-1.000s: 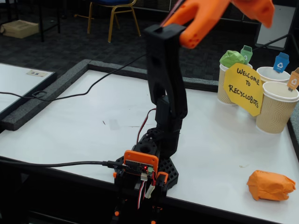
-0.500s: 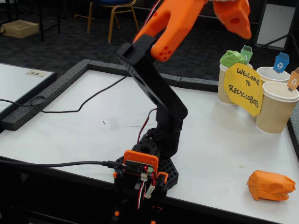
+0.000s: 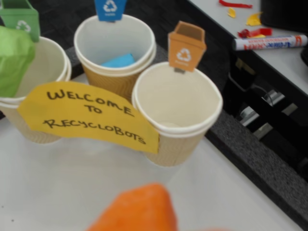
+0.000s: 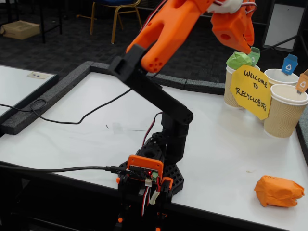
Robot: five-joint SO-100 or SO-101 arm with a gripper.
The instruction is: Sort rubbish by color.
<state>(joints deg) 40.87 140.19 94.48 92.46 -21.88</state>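
Three cups stood together behind a yellow sign (image 3: 89, 117). The left cup (image 3: 44, 67) held the green wad (image 3: 14, 60), the middle cup (image 3: 115, 50) the blue wad (image 3: 119, 61), and the right cup (image 3: 175, 113) was empty. The orange wad (image 4: 279, 191) lay on the table (image 4: 226, 154), well apart. Whether the gripper (image 4: 236, 29) was open could not be told.

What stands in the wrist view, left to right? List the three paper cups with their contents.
Beige ribbed paper cup holding a green crumpled paper wad → cup holding a blue wad → empty cup under the orange tag.
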